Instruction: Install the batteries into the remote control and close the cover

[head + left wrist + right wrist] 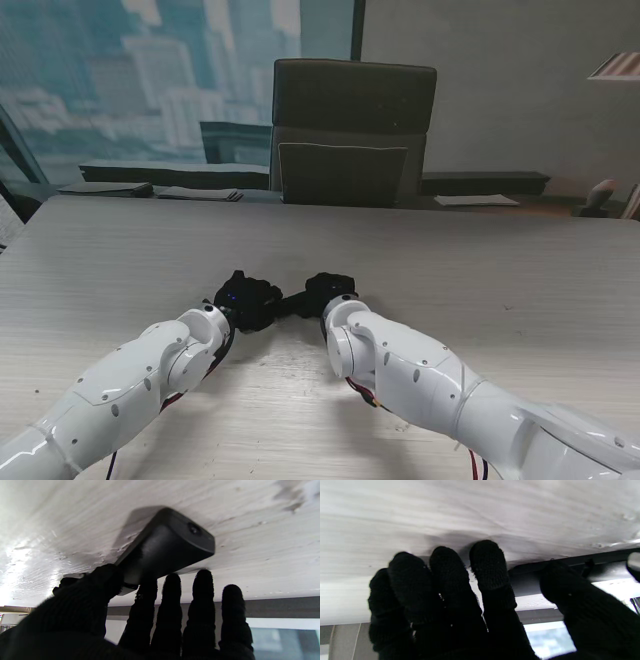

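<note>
The black remote control (295,303) lies flat on the pale wood table (520,290), near me at the middle, bridging my two gloved hands. My left hand (248,298) grips its left end. In the left wrist view that blunt end of the remote control (165,550) has a small round window, and the left hand (150,620) has its thumb on one side and its fingers along the other. My right hand (330,290) is on the other end. There the remote control (602,566) sits between the thumb and curled fingers of the right hand (450,600). No batteries or cover show.
A dark office chair (353,130) stands at the table's far edge, straight ahead. Flat papers (476,200) lie on the ledge behind it to the right, and dark folders (150,190) to the left. Bare tabletop spreads on both sides of my arms.
</note>
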Controlling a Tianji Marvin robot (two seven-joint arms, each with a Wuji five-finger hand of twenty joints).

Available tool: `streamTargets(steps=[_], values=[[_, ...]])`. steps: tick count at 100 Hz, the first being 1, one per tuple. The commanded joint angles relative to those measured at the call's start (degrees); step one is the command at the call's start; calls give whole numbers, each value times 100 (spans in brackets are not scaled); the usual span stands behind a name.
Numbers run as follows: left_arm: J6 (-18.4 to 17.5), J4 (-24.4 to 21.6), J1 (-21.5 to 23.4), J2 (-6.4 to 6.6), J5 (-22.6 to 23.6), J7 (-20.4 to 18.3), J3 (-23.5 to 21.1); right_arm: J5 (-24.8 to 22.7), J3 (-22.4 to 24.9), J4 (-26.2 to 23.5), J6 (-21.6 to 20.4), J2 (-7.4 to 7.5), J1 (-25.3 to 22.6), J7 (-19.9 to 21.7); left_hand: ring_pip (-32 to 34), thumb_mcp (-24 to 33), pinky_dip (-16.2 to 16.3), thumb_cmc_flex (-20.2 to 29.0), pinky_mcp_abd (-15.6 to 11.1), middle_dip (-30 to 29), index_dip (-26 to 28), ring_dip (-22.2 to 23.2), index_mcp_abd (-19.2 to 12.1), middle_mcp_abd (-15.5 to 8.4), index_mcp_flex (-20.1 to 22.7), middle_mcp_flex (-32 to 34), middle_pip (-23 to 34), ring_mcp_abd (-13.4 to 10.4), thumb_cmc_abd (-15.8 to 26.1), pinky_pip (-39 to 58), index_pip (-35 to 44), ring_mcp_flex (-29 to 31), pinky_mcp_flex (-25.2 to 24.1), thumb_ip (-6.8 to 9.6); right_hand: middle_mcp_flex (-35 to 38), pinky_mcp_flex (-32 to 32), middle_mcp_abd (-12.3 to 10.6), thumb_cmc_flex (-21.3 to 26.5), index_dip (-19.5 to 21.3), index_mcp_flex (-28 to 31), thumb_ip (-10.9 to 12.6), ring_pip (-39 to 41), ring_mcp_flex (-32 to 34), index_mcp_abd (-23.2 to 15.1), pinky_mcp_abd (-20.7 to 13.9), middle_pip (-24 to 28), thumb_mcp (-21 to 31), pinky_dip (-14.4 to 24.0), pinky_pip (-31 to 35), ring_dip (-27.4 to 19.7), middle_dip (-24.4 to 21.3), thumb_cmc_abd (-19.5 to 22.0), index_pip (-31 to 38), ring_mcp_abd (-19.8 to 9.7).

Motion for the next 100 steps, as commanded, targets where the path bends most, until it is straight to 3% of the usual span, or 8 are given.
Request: streamTargets(steps=[1,48,52,56,70,100], values=[[0,87,70,3,9,-147,59,12,16,57,35,48,-80,91,84,214,104,32,-54,179,141,45,-184,-207,263,289,207,-99,-82,-3,209,180,-84,40,137,-8,290,312,-31,96,183,53,122,0,16,111,173,70,212,-27,-24,-160,-55,13],[-10,79,83,4,42,-100,46,-226,388,-474,-119,301,-326,-53,54,221,75,29,-28,171,132,33,-214,-214,238,258,188,-108,-82,-66,188,144,-118,36,-450,-430,302,-272,-44,-273,111,-212,-393,24,-107,-11,-333,10,-17,-48,-34,-90,-566,-64],[-16,81,83,4,46,-91,48,-247,404,-474,-138,302,-333,-94,48,218,71,24,-26,170,132,30,-196,-209,230,251,184,-101,-82,-74,187,141,-127,35,-614,-519,301,-305,-58,-469,112,-284,-513,36,-142,-47,-360,-10,-74,-52,-40,-91,-707,-99],[-21,81,83,3,48,-83,50,-263,415,-461,-158,297,-335,-141,43,219,69,26,-24,169,132,28,-209,-206,233,250,184,-98,-83,-80,189,138,-128,35,-807,-604,296,-346,177,-675,127,-413,-625,38,-182,-51,-421,-27,-128,86,-51,-77,-1039,-130],[-39,95,73,-1,51,-50,71,-265,412,-419,-181,275,-312,-195,43,230,63,16,-17,171,136,28,-205,-209,227,265,190,-106,-94,-90,195,148,-130,35,-1273,-754,282,-501,110,-1390,105,-521,-837,144,-243,-15,-550,-52,-204,97,-27,-32,-1510,-186],[-101,125,32,-9,37,-11,139,-150,291,-250,-74,178,-156,-105,48,254,65,39,-13,174,151,32,-254,-228,249,272,197,-105,-100,-86,229,165,-125,27,-1280,-689,369,-835,152,-1547,79,-433,-757,505,-216,166,-808,-11,-119,156,-20,115,-1460,-166]])
